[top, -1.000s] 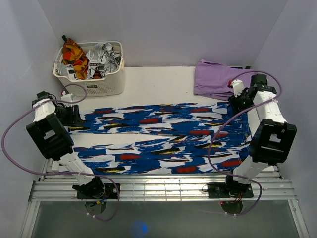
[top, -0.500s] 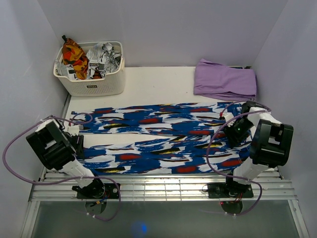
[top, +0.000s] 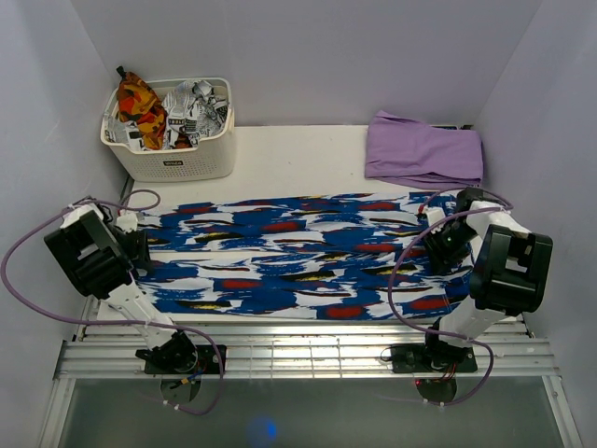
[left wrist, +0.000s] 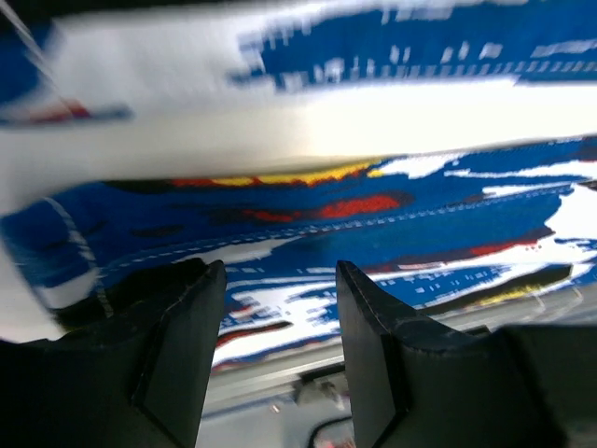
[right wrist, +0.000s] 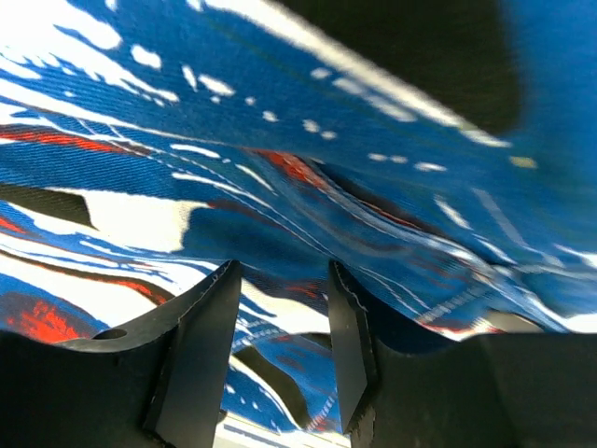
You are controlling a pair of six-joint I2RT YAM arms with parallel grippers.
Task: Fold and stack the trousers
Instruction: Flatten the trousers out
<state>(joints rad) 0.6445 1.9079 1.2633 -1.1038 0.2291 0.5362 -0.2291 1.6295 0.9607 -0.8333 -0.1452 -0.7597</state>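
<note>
On the white table [top: 298, 159], the trousers [top: 298, 257] are spread flat along the near edge; a basket [top: 173, 166] is set at the far-left corner, a lilac garment [top: 424, 149] at the far-right.

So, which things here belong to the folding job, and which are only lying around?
Belong to the job: the trousers, the left gripper, the right gripper, the white basket, the printed clothes in it, the lilac garment.
Only lying around: nothing.
</note>
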